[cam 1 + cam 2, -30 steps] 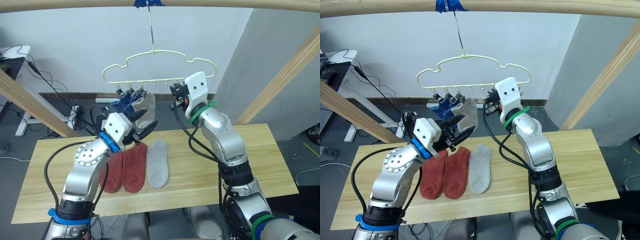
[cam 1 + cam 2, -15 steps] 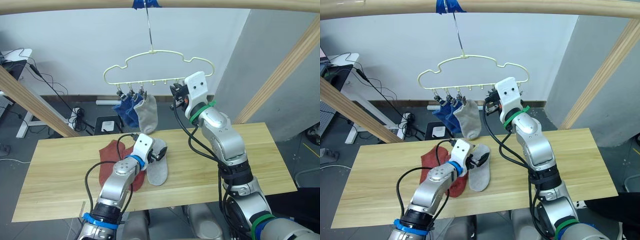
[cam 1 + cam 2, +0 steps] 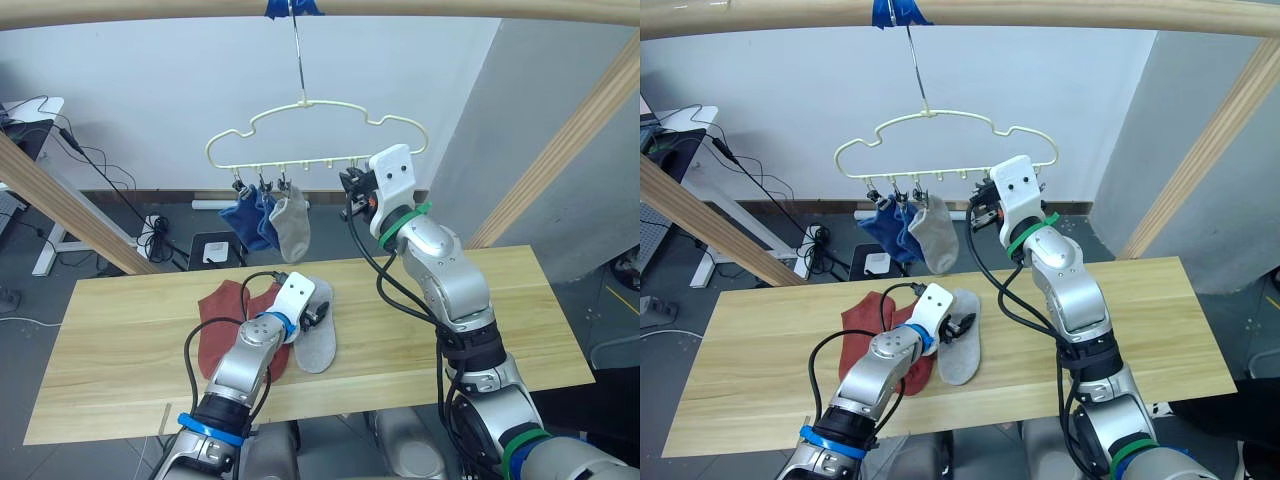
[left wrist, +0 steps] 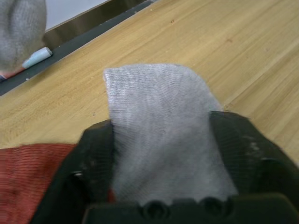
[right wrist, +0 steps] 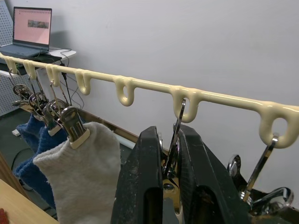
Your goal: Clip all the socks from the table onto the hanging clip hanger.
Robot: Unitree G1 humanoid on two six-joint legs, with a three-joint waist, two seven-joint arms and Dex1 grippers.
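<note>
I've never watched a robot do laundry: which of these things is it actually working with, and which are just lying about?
Part of the job:
- grey sock on the table, between the left claw's fingers
- two red socks
- clip hanger with two blue socks and a grey one
- right claw, squeezing a clip

Just lying about:
- laptop
- floor cables

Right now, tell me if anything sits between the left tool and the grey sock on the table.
Nothing does. The left tool already straddles the grey sock, one finger on each side of it. The red socks lie beside it on the table, not in the way.
</note>
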